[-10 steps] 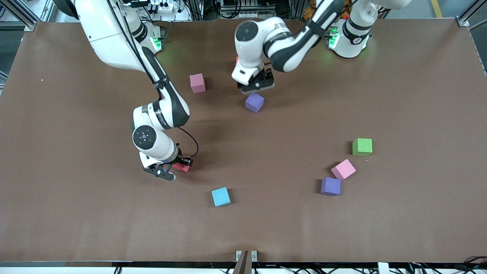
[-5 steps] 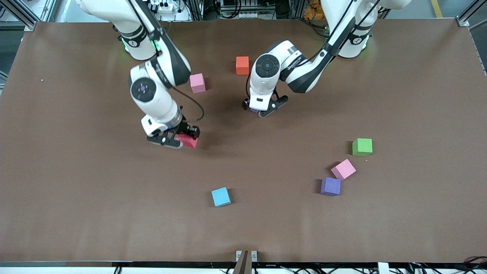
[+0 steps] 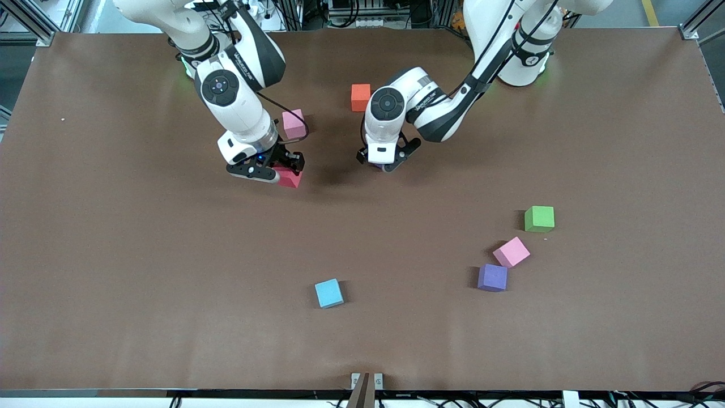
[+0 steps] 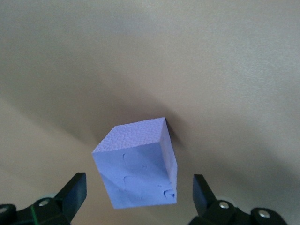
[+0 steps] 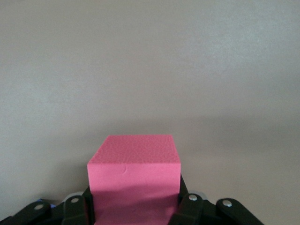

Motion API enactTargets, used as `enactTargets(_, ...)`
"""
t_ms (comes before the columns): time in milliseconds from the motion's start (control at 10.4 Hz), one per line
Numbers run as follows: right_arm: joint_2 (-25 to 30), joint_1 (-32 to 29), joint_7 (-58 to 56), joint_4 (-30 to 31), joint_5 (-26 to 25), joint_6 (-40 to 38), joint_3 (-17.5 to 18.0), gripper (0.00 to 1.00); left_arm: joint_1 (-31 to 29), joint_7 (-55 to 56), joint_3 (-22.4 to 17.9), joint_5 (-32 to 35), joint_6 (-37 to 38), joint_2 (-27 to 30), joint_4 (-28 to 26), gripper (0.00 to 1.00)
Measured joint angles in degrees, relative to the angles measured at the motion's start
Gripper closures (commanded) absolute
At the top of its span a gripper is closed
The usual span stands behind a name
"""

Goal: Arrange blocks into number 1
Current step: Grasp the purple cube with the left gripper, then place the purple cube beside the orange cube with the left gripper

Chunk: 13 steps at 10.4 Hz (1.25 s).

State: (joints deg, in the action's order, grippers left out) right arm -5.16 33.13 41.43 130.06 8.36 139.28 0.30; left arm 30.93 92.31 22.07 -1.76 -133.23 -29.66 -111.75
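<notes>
Nearer the front camera lie a purple block (image 3: 492, 277) and a light pink block (image 3: 511, 251), apparently touching. Farther back, the right gripper (image 3: 266, 173) is clamped on the red block (image 3: 289, 178); the left gripper (image 3: 383, 163), fingers apart, is above a second purple block (image 4: 137, 164). Farthest lie another light pink block (image 3: 293, 123) and the orange block (image 3: 360, 97).

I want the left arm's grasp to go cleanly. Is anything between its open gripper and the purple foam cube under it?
Nothing visible does. The left gripper is open, with the purple foam cube standing free below its fingers on the brown table; no other block is beside it.
</notes>
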Motion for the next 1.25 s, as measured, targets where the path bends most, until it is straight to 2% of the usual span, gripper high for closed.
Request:
enactTargets(193,0.7,-1.0,-2.1,1.3,-0.3,0.0,0.0,0.51,0.0,0.0,-0.1,0.0,0.0,-0.9,0.0,0.00)
enactTargets(289,0.8,-1.5,-3.5,1.6,-0.3,0.0,0.0,0.51,0.0,0.0,-0.2,0.0,-0.1,-1.3,0.0,0.26)
enactTargets(386,0.8,-1.7,-4.6,1.7,-0.4,0.0,0.0,0.51,0.0,0.0,-0.2,0.0,-0.4,-1.8,0.0,0.80)
enactTargets(482,0.8,-1.7,-5.1,1.8,-0.4,0.0,0.0,0.51,0.0,0.0,-0.2,0.0,-0.7,-2.1,0.0,1.00)
enactTargets(868,0.8,-1.7,-5.6,1.9,-0.5,0.0,0.1,0.51,0.4,-3.5,0.3,1.9,-0.9,-1.8,0.3,1.00)
enactTargets(1254,0.9,-1.7,-5.3,2.0,-0.5,-0.1,0.1,0.51,4.3,-11.2,4.7,6.4,-0.8,0.7,-0.8,1.00)
